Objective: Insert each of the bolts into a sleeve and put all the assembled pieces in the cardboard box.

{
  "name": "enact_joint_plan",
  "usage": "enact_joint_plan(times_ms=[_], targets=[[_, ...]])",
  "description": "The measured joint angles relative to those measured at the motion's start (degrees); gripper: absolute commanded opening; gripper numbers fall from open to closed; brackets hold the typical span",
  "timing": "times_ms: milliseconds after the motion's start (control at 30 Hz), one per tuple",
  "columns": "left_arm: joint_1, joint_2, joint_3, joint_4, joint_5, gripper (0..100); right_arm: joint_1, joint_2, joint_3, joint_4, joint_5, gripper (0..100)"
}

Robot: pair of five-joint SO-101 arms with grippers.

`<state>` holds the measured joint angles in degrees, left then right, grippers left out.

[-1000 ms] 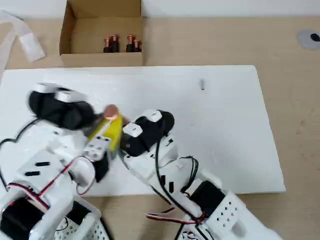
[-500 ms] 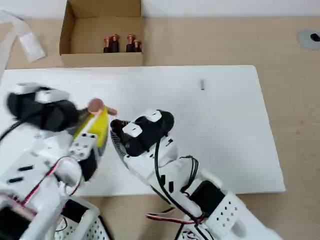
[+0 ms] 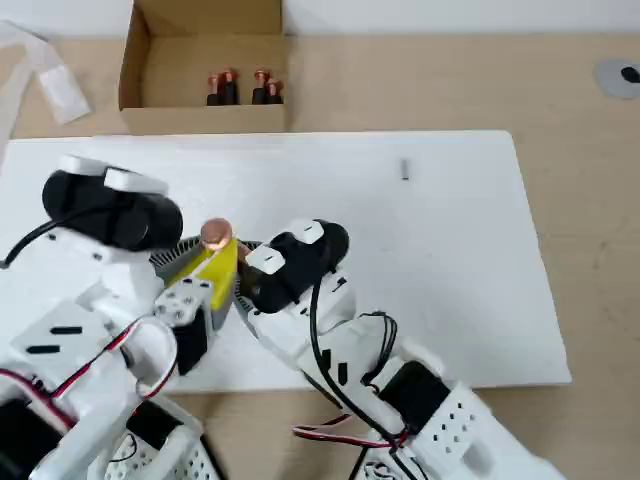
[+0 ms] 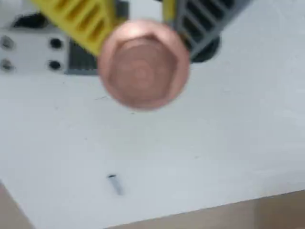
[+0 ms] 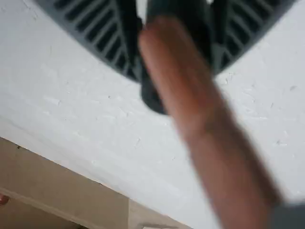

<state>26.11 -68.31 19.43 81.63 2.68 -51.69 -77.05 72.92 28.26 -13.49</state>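
High view looks down on a big white board (image 3: 430, 250) on the table, with two white robot arms low in the picture. On the left arm, the yellow and grey gripper (image 3: 207, 255) is pinched tight on a shiny copper bolt with a wide round head (image 4: 143, 67), held up over the board. Right beside it, the right arm's grey gripper (image 5: 176, 33) looks squeezed around a short black tube sleeve (image 5: 155, 98). The bolt's long stem points at the sleeve's hole, but I cannot tell if it is inside. So the step looks like pushing the bolt into the sleeve. Next, the stem needs to line up straight and slide all the way in. Then the piece should go in the brown cardboard box (image 3: 200, 118) past the far edge of the board, where four done pieces (image 3: 240, 88) sit.
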Motion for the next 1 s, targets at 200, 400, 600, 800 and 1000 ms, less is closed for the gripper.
enact_joint_plan(times_ms=[200,400,600,800,1000], targets=[[-7.03,0.09,-2.46,0.00,-1.05,0,0.00,0.00,0.00,0.00,0.00,0.9],[-8.53,0.53,-2.90,0.00,-1.58,0,-0.18,0.00,0.00,0.00,0.00,0.9],[-8.35,1.67,-2.99,0.00,-1.58,0,-0.18,0.00,0.00,0.00,2.11,0.9],[-6.77,5.01,-2.99,0.00,-1.58,0,-0.18,0.00,0.00,0.00,2.29,0.9],[-6.59,5.71,-2.99,-0.26,-1.58,0,-0.18,0.00,0.00,0.00,2.29,0.9]])
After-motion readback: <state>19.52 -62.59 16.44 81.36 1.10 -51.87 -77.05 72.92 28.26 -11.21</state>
